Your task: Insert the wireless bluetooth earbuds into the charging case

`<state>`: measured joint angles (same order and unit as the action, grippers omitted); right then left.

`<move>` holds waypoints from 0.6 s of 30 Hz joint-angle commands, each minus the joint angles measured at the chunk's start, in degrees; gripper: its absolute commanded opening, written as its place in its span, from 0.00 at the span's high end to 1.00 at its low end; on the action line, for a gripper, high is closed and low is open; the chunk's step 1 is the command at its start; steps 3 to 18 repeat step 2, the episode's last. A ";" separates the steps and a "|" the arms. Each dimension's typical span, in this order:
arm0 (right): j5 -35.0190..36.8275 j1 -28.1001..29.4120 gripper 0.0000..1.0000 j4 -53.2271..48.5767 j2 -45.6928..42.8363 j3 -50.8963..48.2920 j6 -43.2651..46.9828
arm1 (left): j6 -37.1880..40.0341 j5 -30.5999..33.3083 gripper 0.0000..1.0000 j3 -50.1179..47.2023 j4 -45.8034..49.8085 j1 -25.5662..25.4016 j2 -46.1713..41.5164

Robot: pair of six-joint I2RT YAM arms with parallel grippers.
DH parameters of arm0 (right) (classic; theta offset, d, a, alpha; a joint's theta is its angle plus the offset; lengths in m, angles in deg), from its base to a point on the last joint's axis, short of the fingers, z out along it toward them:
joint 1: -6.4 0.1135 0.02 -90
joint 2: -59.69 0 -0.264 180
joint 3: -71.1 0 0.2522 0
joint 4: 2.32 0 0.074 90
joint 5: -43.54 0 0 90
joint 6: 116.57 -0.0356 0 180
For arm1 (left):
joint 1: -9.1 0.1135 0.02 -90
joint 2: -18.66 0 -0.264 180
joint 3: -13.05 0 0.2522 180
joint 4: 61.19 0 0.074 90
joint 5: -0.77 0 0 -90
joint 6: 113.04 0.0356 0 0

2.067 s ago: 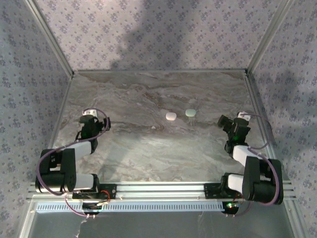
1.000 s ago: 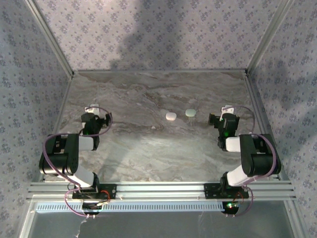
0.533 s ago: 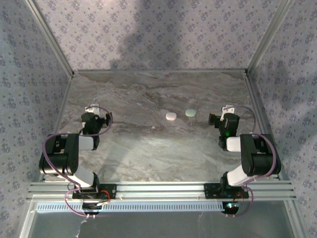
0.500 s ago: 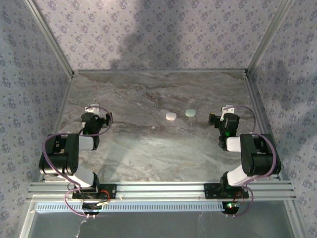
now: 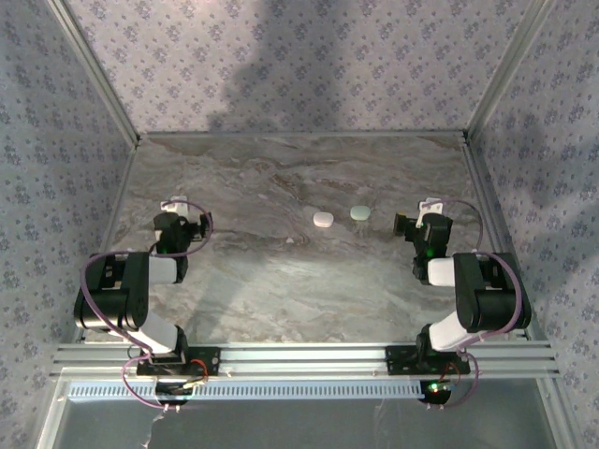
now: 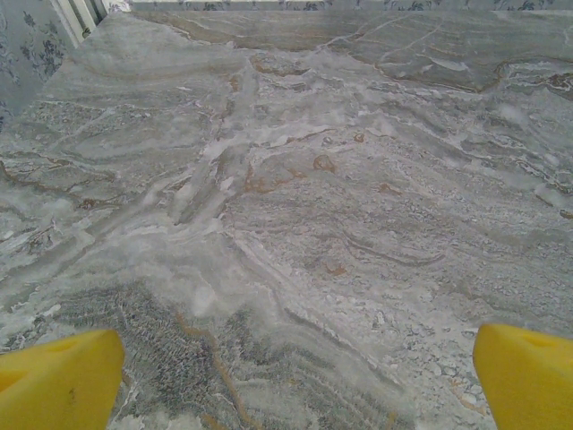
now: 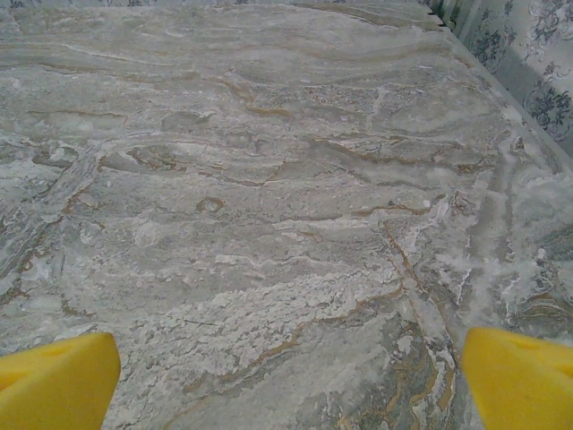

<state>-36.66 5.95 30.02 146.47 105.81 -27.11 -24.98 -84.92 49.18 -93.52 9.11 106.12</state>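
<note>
At either side of the marble bench, the left pincer and right pincer hover over bare stone, jaws spread wide and holding nothing. Between them, mid-bench, lies a tiny whitish speck, seemingly an earbud, though the overhead view is too coarse to be sure. Just beyond it rests a white oval case, with a pale green oval case close on its right.

No readable text, labels, brands or numbers anywhere.
</note>
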 commanded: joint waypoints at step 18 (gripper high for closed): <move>0.01 0.03 0.00 1.00 0.25 1.01 0.80 | 0.78 -0.97 0.00 1.27 -0.59 0.38 0.43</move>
